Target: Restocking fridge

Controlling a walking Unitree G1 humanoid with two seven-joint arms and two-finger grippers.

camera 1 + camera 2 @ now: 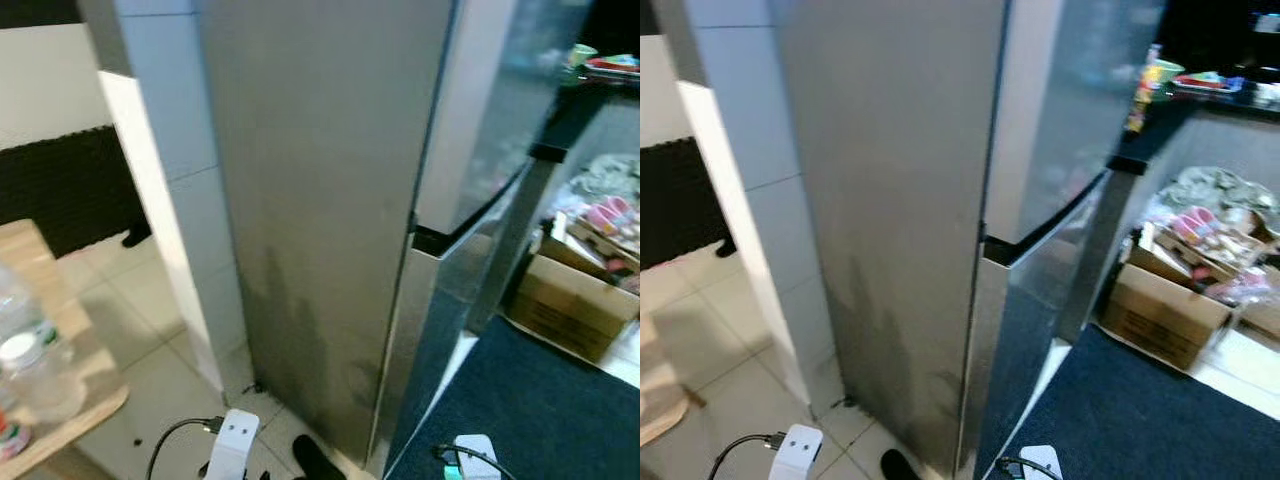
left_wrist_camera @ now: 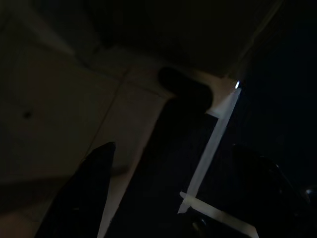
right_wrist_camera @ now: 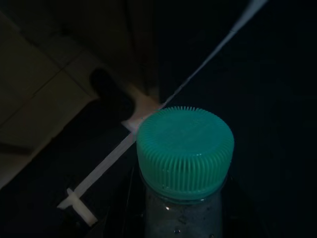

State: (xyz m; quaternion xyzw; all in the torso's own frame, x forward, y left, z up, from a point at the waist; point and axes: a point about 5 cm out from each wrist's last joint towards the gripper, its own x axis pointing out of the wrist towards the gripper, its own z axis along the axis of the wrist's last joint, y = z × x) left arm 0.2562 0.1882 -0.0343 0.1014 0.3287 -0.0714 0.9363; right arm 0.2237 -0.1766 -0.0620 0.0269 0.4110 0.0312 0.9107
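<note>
Right, status:
Fridge [image 1: 330, 220]: one, steel, two doors, both shut. Robot faces its side corner; door fronts angle off to the robot's right, over the dark blue mat [image 1: 520, 410].
Right hand [image 3: 183, 218]: holds one bottle [image 3: 184, 218] with a teal ribbed cap [image 3: 184, 152], seen from above the cap. Arm hangs low over the mat edge. Finger spread: cannot tell, hidden under the bottle.
Left hand [image 2: 173, 198]: empty, fingers [image 2: 81, 198] spread wide, pointing at the tiled floor [image 1: 130, 330] by the fridge base. Idle.
Key relation: bottle's long axis runs in line with the wrist; fridge doors lie ahead and to the right. My read: the free left hand has to pull a door before the bottle goes in.
Spare stock: two clear water bottles [image 1: 30, 360] on the wooden counter [image 1: 85, 390], left of the robot, well apart from the fridge.
Clutter: one cardboard box [image 1: 570, 300] of packets, far right.
</note>
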